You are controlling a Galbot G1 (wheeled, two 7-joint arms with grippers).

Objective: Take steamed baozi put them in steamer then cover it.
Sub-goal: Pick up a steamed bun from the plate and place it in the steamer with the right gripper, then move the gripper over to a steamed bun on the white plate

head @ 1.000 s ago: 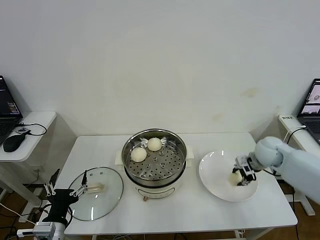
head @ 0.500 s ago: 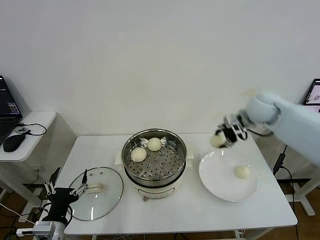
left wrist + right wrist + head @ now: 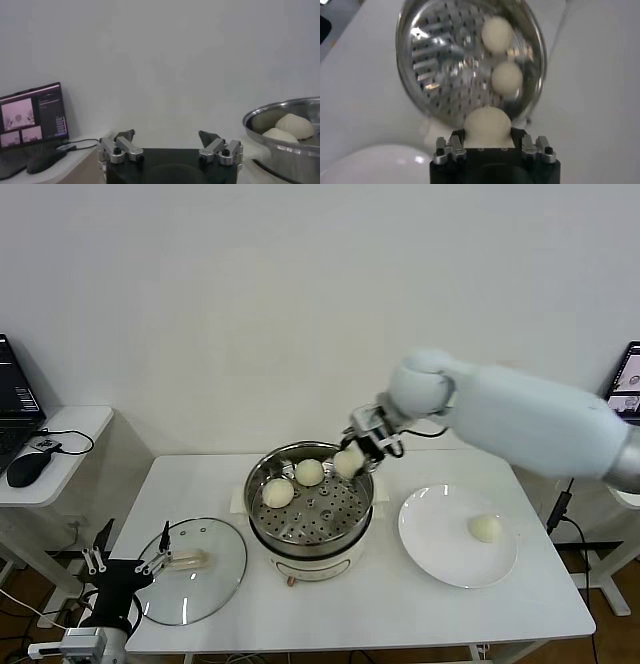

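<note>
My right gripper is shut on a cream-white baozi and holds it above the right rim of the steel steamer. In the right wrist view the held baozi sits between the fingers, over the steamer's edge. Two baozi lie on the perforated tray at the back left. One baozi lies on the white plate. The glass cover lies flat on the table left of the steamer. My left gripper is open and parked high above the table's left front corner.
A side table with a mouse and laptop stands at the far left. A laptop stands at the far right. The white wall is close behind the table.
My right gripper lifted one baozi off the plate and carried it left to above the steamer's right rim. One baozi stayed on the plate. The left arm stayed parked.
</note>
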